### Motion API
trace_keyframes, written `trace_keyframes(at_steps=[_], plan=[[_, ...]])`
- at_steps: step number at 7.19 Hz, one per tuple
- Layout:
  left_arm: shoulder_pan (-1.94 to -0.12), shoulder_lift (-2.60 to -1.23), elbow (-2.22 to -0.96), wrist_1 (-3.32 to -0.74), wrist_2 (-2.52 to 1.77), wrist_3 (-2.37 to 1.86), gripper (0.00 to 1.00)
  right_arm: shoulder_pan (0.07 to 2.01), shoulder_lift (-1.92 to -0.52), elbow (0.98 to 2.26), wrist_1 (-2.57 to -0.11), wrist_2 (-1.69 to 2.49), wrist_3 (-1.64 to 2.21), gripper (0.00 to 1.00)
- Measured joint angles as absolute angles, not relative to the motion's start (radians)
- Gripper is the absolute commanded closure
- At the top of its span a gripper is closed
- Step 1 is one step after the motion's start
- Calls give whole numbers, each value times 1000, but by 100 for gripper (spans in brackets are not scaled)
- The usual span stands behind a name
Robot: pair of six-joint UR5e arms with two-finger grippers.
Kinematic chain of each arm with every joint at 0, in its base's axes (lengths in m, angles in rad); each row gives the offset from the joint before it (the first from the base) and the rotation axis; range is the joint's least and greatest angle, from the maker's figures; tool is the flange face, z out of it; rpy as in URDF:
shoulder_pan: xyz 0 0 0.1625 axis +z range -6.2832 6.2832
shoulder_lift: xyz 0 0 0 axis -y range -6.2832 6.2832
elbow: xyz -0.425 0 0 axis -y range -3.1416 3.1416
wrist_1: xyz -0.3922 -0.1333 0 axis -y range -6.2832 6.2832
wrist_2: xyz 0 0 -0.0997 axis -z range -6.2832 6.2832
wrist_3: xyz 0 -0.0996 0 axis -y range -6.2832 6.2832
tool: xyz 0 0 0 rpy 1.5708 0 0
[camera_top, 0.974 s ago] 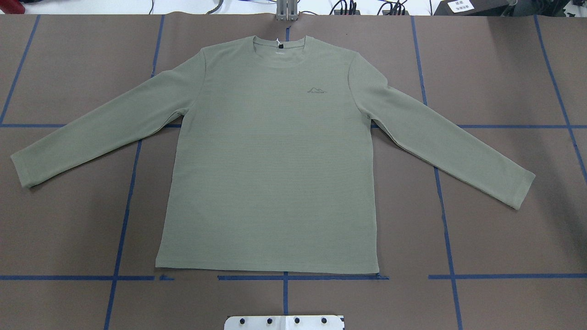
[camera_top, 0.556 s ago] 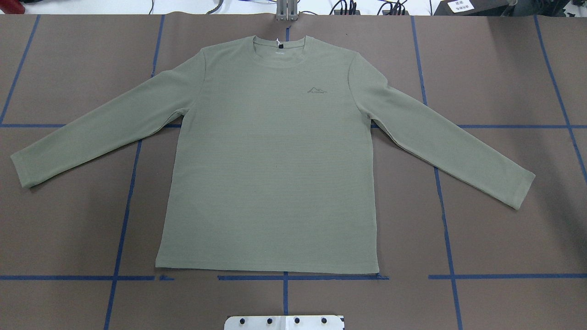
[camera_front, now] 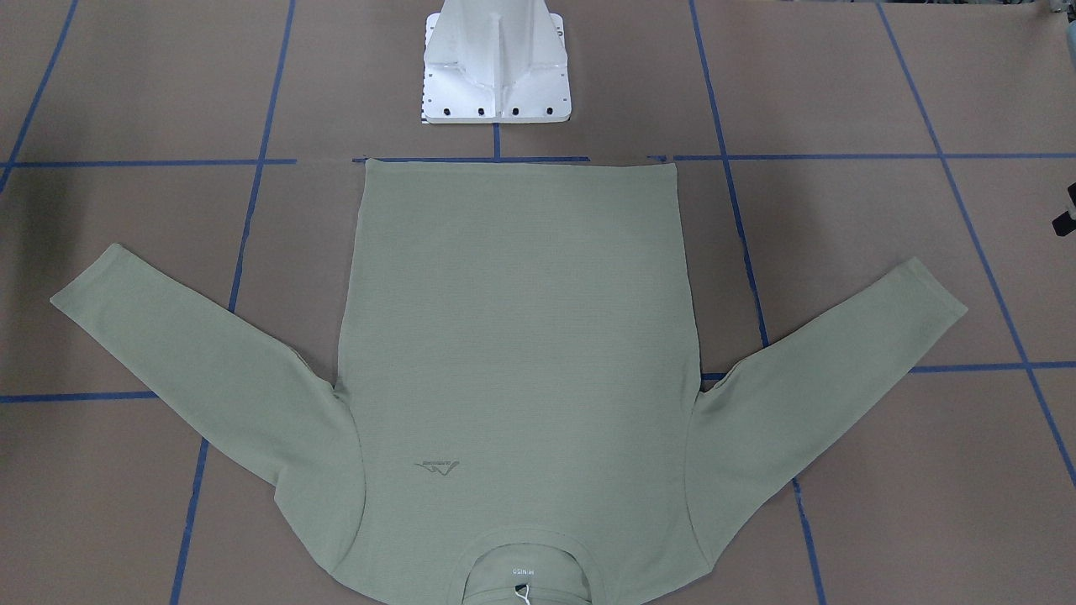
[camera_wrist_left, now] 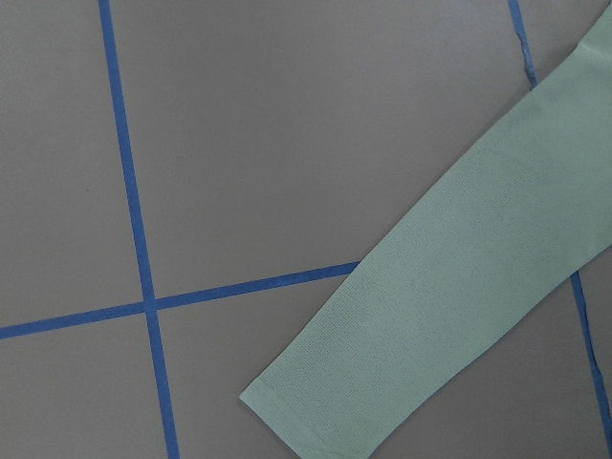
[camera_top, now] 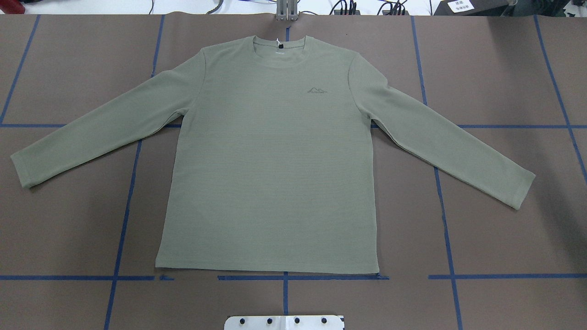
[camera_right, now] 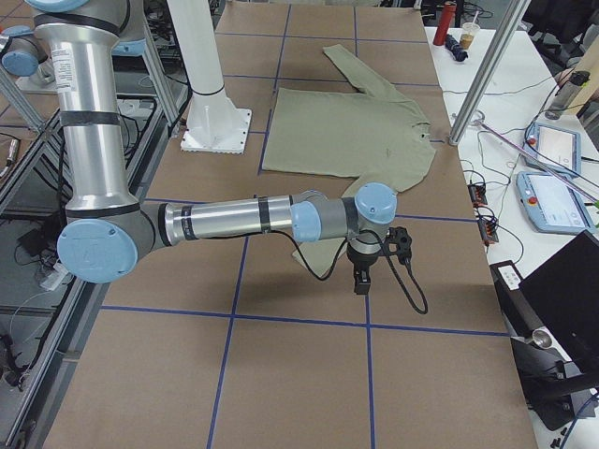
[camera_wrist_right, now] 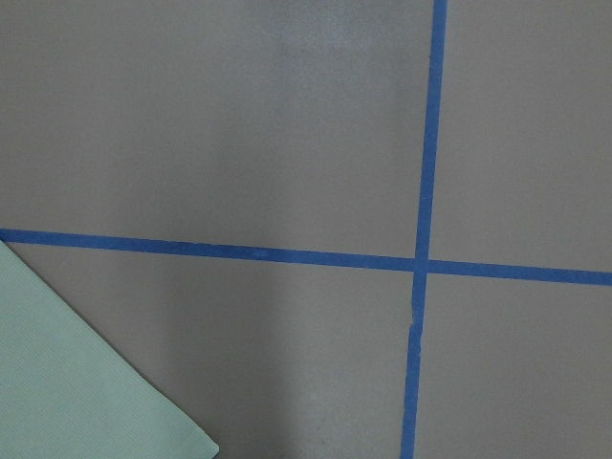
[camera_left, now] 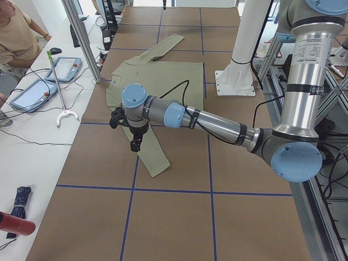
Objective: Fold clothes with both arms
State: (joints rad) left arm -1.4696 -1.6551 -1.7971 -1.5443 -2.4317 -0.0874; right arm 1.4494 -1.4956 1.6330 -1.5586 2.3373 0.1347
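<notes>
The pale sage-green shirt (camera_top: 275, 160) lies flat and face up on the brown table, sleeves spread, collar (camera_top: 279, 48) at the far edge. It also shows in the front view (camera_front: 521, 336). The arms show only in the side views, save for a bit of one at the front view's right edge. My left gripper (camera_left: 134, 144) hangs over the left sleeve near its cuff (camera_top: 23, 172); the left wrist view shows that cuff (camera_wrist_left: 316, 421). My right gripper (camera_right: 360, 281) hangs just beyond the right cuff (camera_top: 523, 192), whose corner shows in the right wrist view (camera_wrist_right: 86, 382). I cannot tell whether either gripper is open or shut.
The white pedestal base (camera_front: 496, 67) stands at the robot's side of the table, just past the shirt's hem. Blue tape lines (camera_top: 124, 206) grid the brown surface. A person (camera_left: 16, 32), pendants (camera_left: 32, 92) and a metal post (camera_left: 81, 38) are on the far side.
</notes>
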Motion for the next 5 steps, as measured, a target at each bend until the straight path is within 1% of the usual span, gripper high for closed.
trace_keyframes(at_steps=[1, 3, 5], plan=[[-1470, -1654, -1802, -1545, -2434, -88, 0, 1438, -1497, 1631, -1547, 2339, 155, 0], [-1470, -1653, -1808, -1549, -2441, -88, 0, 1390, -1508, 1623, -1449, 2340, 279, 0], [-1469, -1653, -1808, -1575, -2443, -87, 0, 1299, -1543, 1622, -1260, 2336, 515, 1]])
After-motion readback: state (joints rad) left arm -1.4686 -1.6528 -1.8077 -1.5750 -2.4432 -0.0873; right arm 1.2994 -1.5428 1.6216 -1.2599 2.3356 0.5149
